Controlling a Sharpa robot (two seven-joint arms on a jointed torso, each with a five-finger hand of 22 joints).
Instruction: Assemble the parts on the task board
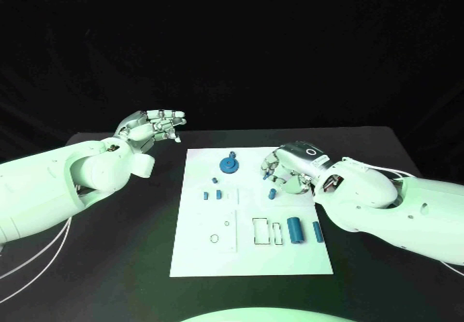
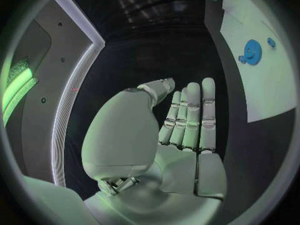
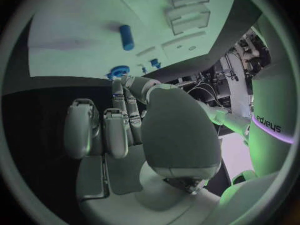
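Note:
The white task board [image 1: 251, 258] lies in the middle of the black table. A round blue part [image 1: 229, 165] sits near its far edge and also appears in the left wrist view [image 2: 252, 51]. Several small blue pieces [image 1: 219, 194] stand mid-board, and two blue cylinders [image 1: 295, 230] lie on the right side. My right hand [image 1: 290, 168] hovers over the board's far right, fingers curled, pinching a small blue part [image 1: 265, 176] at its fingertips [image 3: 122, 82]. My left hand [image 1: 153, 125] is raised left of the board, holding nothing, its fingers [image 2: 190, 117] held side by side.
Rectangular outlines and slots [image 1: 263, 230] mark the board's near half, beside a raised white plate [image 1: 220, 231]. Black tabletop [image 1: 126, 261] surrounds the board on all sides. One blue cylinder [image 3: 127, 37] lies on the board just nearer to me than my right hand's fingers.

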